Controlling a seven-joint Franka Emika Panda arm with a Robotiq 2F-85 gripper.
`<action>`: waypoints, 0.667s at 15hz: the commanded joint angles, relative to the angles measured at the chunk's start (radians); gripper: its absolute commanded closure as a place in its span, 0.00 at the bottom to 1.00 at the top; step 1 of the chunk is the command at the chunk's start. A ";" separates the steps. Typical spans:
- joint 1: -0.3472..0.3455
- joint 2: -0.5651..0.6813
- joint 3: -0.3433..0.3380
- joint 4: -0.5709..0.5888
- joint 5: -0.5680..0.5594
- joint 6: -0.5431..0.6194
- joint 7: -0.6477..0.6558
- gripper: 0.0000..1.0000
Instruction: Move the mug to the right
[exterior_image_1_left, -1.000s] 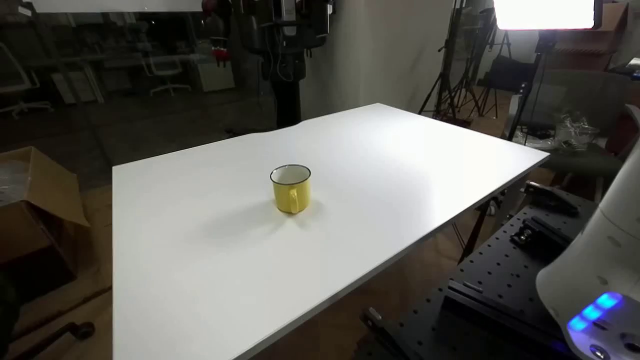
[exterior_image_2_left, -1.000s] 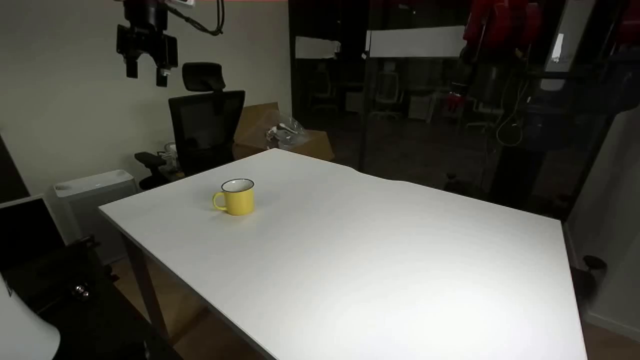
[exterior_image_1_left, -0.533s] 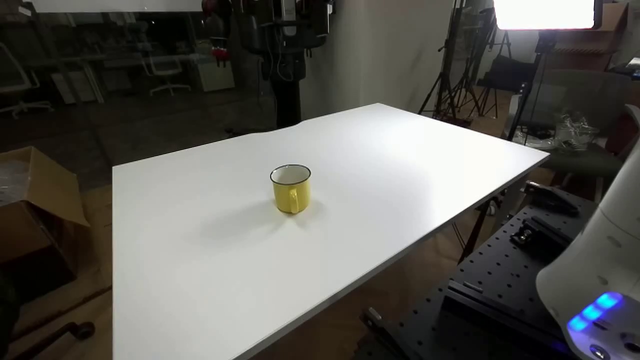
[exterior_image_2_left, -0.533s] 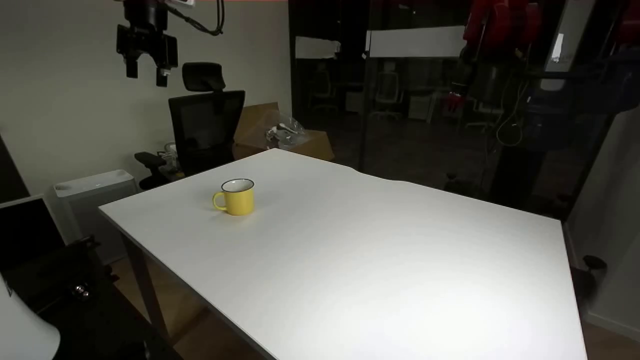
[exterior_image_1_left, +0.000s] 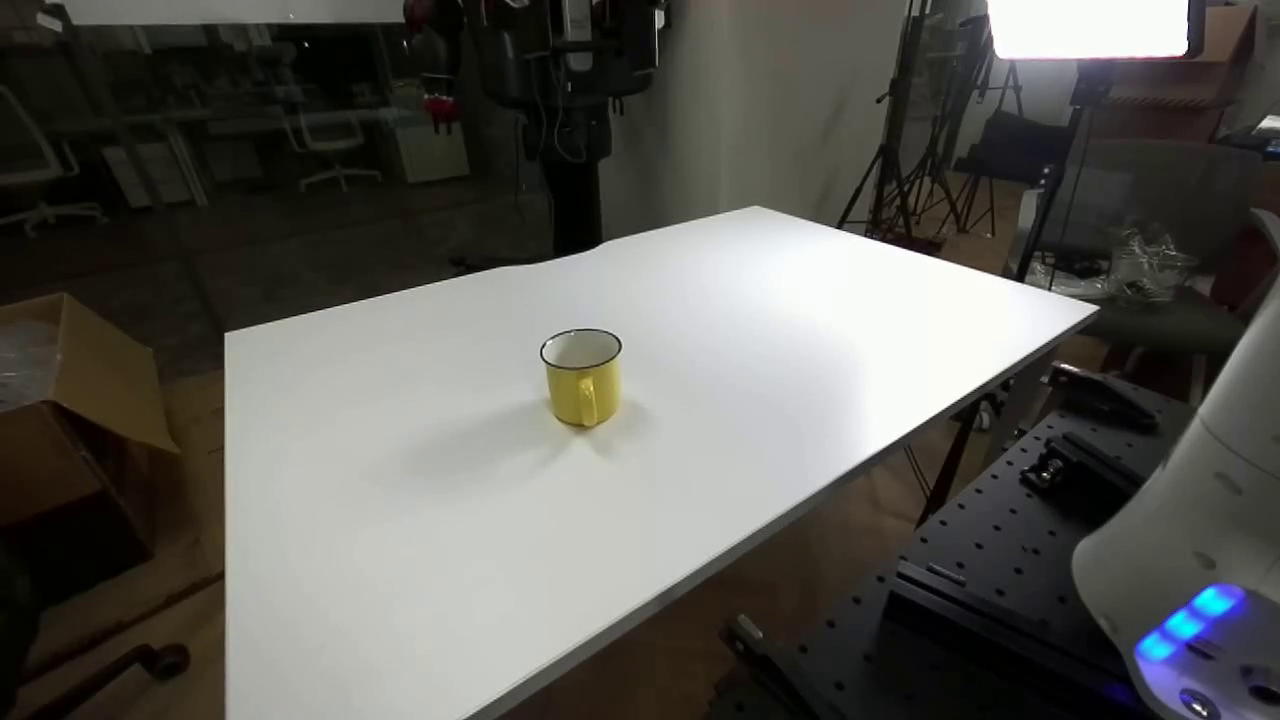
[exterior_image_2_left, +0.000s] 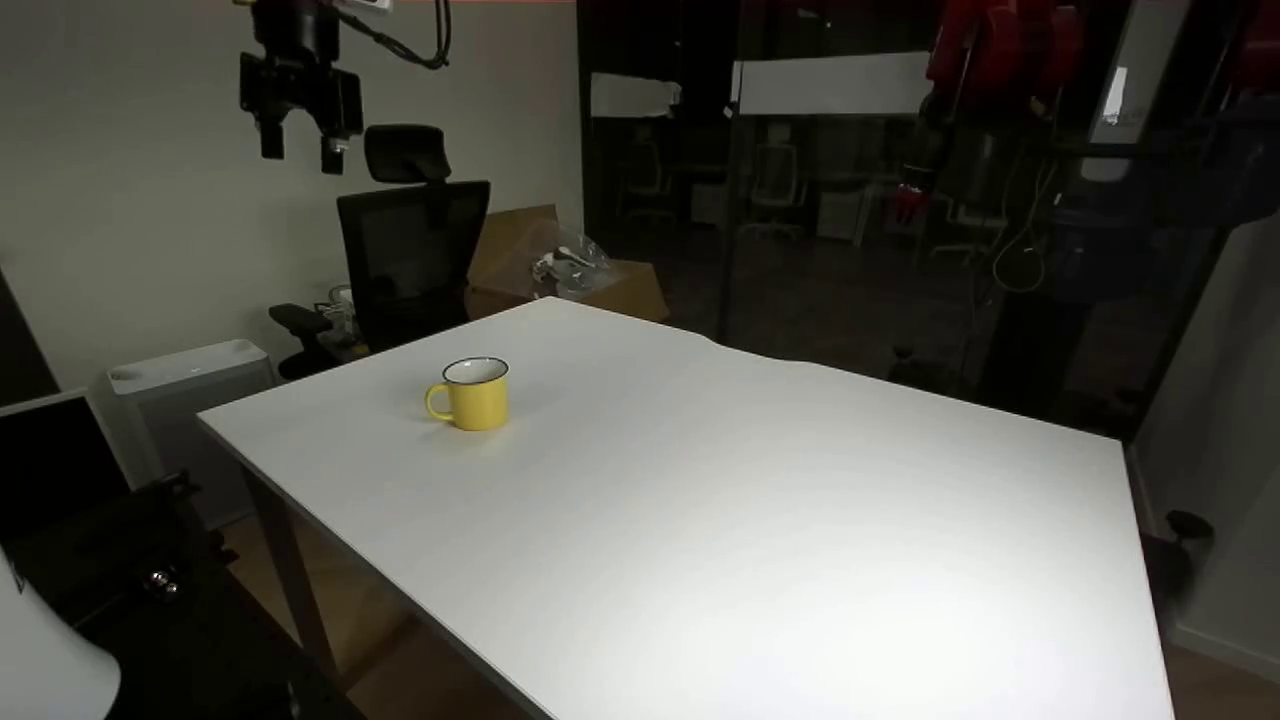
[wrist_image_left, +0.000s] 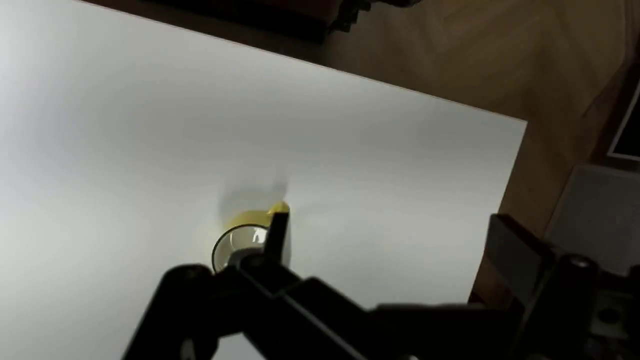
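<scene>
My black two-fingered gripper shifts slightly, well above and apart from the yellow cylindrical mug, dark-rimmed, white inside; spread wide, I hold nothing. Mug unmoved, upright on the white flat-topped table: approach probably starting, transfer not begun. In an exterior view, black high-backed office chair and brown cardboard box stand past the mug; likely no obstacle

Passage is offered by the white table on all sides of the yellow mug, one flank partly blocked by its handle; air is seen between mug and gripper, high above; space beyond the table is taken by a black chair and cardboard box
</scene>
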 joint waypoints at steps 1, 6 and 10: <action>-0.048 0.022 0.028 -0.008 -0.184 0.125 0.042 0.00; -0.077 0.062 0.007 -0.022 -0.347 0.252 0.021 0.00; -0.088 0.089 0.007 -0.021 -0.374 0.281 0.024 0.00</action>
